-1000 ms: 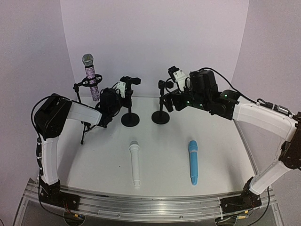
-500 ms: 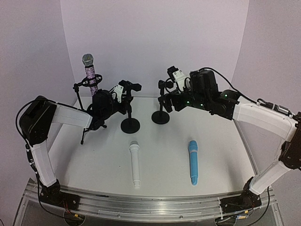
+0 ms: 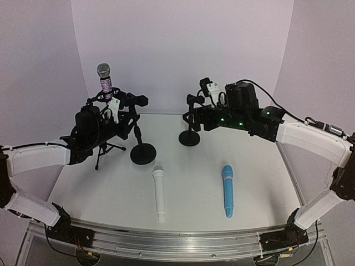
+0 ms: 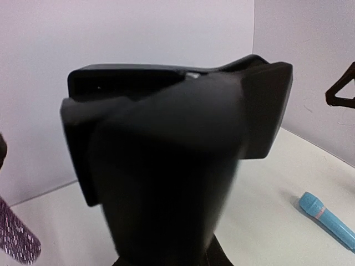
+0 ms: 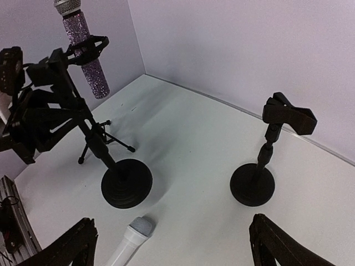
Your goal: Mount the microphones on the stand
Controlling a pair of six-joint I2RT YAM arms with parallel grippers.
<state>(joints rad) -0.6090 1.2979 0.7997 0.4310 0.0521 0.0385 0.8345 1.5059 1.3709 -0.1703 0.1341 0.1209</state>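
While the left gripper is pinched tight on the post of the left-hand black round-base stand, that stand leans, with its black clip right up by the wrist. The purple-glitter microphone with the silver mesh head sits in the black tripod stand just behind. The all-white microphone and the light-blue microphone lie flat on the white table. The right gripper hangs spread wide near the right-hand black round-base stand, holding nothing. My worry is the heavy base. It could slip or swing in that grip, catch a tripod leg and topple the seated microphone, or nudge the white one's head and roll it away.
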